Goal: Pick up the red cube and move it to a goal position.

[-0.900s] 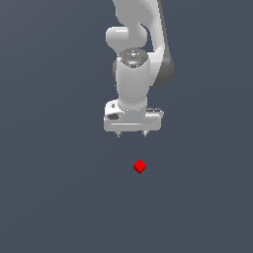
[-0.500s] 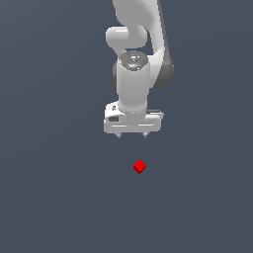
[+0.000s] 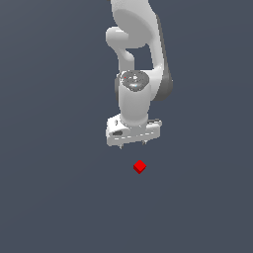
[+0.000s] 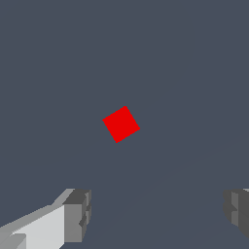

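The red cube is a tiny bright red block lying on the dark grey floor, turned at an angle. In the wrist view the cube sits alone on the floor, beyond the two grey fingertips. My white gripper hangs above the cube and slightly toward the exterior view's left, pointing down. Its fingers are spread wide apart with nothing between them. The cube is untouched.
The floor is a plain dark grey surface with no other objects showing. The white arm rises from the gripper toward the top of the exterior view.
The gripper has come down a little toward the cube. The cube has not moved.
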`<action>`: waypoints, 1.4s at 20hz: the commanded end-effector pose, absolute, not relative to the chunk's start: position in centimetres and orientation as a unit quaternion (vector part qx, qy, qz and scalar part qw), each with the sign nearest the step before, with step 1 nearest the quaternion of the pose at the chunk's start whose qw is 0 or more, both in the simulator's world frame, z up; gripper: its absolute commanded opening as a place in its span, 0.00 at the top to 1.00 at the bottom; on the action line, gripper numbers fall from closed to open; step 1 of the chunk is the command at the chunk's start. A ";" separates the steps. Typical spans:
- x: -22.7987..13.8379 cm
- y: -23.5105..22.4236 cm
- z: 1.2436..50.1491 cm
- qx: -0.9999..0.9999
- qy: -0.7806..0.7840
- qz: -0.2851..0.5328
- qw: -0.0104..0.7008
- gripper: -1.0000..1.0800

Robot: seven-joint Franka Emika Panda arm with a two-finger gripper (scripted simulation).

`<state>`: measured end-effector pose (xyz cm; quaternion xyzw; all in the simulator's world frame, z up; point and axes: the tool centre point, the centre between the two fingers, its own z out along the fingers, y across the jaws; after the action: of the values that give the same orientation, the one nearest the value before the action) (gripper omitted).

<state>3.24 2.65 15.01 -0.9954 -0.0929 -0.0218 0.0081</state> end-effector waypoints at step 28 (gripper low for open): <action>7.8 6.2 2.0 -0.934 -0.357 0.000 0.000 1.00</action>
<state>7.82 6.13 2.00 -0.9343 -0.3564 0.0001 0.0002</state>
